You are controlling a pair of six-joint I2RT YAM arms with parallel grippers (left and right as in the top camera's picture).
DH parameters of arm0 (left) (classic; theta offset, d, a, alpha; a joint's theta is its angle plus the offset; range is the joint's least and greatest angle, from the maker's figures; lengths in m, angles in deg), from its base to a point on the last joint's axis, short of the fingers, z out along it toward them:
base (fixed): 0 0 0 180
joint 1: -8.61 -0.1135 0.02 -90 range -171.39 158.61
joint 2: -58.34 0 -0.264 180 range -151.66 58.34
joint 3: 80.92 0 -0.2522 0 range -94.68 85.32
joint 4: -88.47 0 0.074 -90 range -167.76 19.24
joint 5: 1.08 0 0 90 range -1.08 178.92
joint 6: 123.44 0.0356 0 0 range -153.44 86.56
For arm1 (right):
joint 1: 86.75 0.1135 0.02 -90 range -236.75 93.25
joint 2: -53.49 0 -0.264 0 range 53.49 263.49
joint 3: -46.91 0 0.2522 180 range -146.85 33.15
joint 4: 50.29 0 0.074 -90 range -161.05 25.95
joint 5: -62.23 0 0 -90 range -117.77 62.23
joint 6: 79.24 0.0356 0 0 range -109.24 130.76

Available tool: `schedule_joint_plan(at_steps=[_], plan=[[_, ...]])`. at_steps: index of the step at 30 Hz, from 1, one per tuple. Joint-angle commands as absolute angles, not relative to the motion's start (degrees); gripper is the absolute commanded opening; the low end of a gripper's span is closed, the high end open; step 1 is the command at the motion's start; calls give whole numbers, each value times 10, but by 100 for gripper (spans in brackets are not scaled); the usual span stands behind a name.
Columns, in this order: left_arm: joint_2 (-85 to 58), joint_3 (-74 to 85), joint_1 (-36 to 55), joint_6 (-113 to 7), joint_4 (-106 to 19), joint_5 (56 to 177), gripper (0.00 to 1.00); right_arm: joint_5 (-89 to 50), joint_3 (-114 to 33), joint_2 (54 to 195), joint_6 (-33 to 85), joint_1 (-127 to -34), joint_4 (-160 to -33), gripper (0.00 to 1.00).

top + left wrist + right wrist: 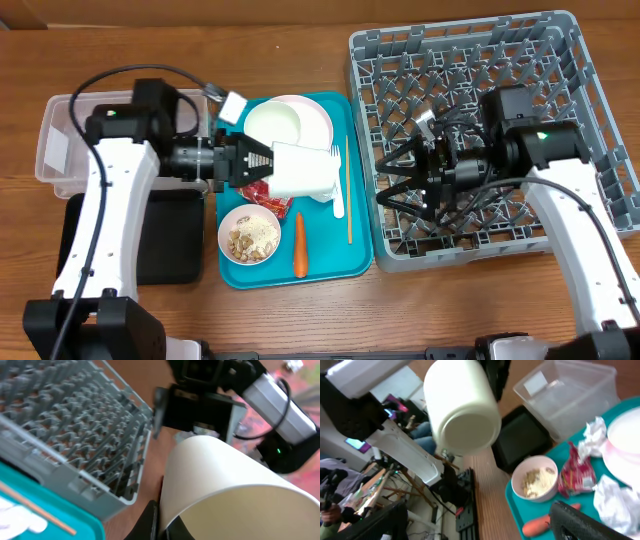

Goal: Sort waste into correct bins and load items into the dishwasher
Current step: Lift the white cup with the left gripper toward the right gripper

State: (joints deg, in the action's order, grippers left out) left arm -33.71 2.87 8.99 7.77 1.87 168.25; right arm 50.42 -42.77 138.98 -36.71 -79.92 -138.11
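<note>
My left gripper is shut on the rim of a small white cup and holds it on its side above the teal tray; the grip shows in the left wrist view. The right wrist view shows the cup raised in the air. My right gripper is open and empty over the left part of the grey rack. On the tray lie a red wrapper, a carrot, a bowl of crumbs, a fork, a wooden stick and a plate.
The clear tub stands at the far left, with the black tray in front of it. The teal tray lies between them and the rack. Crumpled napkins lie on the tray near the plate.
</note>
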Motion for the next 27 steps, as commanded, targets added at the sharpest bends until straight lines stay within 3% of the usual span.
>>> schedule_joint_plan(at_steps=[1, 14, 27], plan=[[-338, 28, 114, 91, 1, 1711, 4, 577, -441, 1397, -432, -788, -1379, 90], [-338, 28, 140, 86, -20, 1714, 4, 589, -441, 1397, -447, -673, -1280, 78], [-338, 28, 140, 86, -20, 1677, 4, 621, -441, 1397, -446, -655, -1231, 79]])
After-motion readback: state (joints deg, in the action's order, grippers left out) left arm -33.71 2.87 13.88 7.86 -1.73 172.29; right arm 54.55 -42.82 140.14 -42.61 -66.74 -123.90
